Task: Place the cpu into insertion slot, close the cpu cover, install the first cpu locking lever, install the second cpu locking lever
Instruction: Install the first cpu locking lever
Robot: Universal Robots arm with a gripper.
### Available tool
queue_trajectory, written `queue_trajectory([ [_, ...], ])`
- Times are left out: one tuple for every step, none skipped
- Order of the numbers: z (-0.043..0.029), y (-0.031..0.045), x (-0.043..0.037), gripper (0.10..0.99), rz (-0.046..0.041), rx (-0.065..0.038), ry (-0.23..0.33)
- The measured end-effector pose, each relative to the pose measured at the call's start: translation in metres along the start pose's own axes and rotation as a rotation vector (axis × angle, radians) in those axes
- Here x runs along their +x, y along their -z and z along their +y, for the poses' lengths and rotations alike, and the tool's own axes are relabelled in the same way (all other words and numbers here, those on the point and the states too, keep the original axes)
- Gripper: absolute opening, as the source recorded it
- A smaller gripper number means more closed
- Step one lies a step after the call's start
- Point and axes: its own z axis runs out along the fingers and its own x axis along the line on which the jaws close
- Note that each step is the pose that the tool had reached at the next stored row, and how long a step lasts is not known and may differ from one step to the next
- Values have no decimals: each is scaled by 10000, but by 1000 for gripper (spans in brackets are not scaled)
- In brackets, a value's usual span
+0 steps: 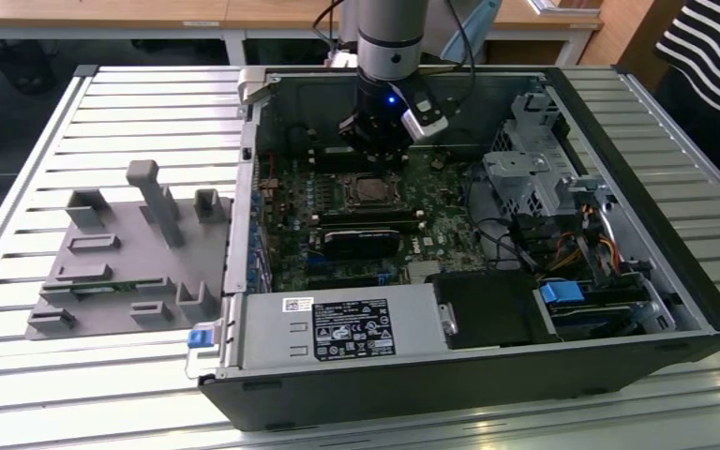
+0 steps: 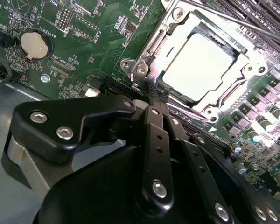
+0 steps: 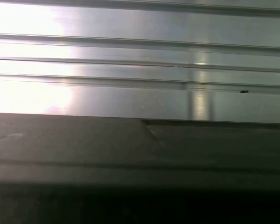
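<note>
The cpu (image 2: 198, 65), a flat square chip with a silvery top, lies in the insertion slot (image 1: 367, 190) on the green motherboard. The cpu cover (image 2: 151, 46), a thin metal frame, lies flat around it, so the chip shows through its window. My gripper (image 2: 153, 97) is shut, its black fingers (image 2: 155, 140) meeting in a narrow tip at the cover's edge near one corner. I cannot tell whether the tip touches a locking lever. In the exterior view the gripper (image 1: 379, 150) hangs inside the open computer case, just behind the socket.
Black memory sticks (image 1: 363, 225) lie in front of the socket, and a power supply (image 1: 335, 328) fills the case's near side. A drive cage (image 1: 535, 169) and cables stand at the exterior view's right. A grey fixture (image 1: 123, 253) sits on the slatted table. A person's striped sleeve (image 1: 716, 56) is at the back right.
</note>
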Motion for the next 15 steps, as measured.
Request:
queue_trajectory([
  [0, 1, 0, 106, -1, -2, 0],
  [1, 2, 0, 106, -2, -2, 0],
  [0, 4, 0, 106, -1, -1, 0],
  [0, 8, 0, 106, 2, 3, 0],
  [0, 11, 0, 106, 2, 2, 0],
  [0, 13, 0, 106, 2, 1, 0],
  [0, 14, 0, 106, 1, 0, -1],
  [0, 14, 0, 106, 1, 0, 0],
  [0, 14, 0, 106, 1, 1, 0],
  [0, 14, 0, 106, 1, 8, 1],
  [0, 14, 0, 106, 2, 20, 0],
  [0, 13, 0, 106, 4, 33, 0],
  [0, 12, 0, 106, 4, 46, 1],
  [0, 9, 0, 106, 4, 57, 2],
  [0, 7, 0, 106, 4, 67, 2],
])
